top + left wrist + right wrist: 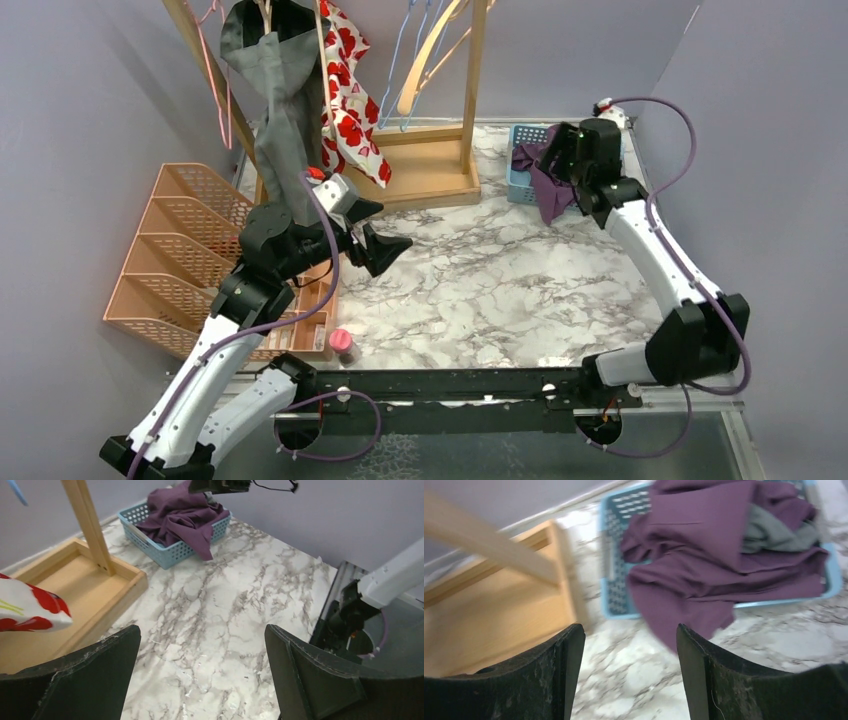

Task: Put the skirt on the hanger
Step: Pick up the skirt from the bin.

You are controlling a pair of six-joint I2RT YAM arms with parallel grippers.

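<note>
Top of the wooden rack [425,170] and the hangers [420,70] cut off by the overhead view's upper edge, grey garment [285,110] clipped there too, floral cloth [27,607] running off the left wrist view's edge, right wrist view smeared with blur, purple skirt [704,555] covering much of the blue basket [611,580], grey cloth [774,530] mostly buried under it, pink-capped thing [341,343] too small to name.

The table [500,290] is white marble with grey veining, and its light-blue lattice basket [167,555] holds a deep purple skirt [704,555] — with what may be a grey cloth [774,532] among the folds, though that view is blurred. The pale wooden rack [430,180] carries a plain grey garment [285,100] and a white fabric [350,115] printed with red flowers — the mesh organiser [180,250] nearby is peach-orange.
</note>
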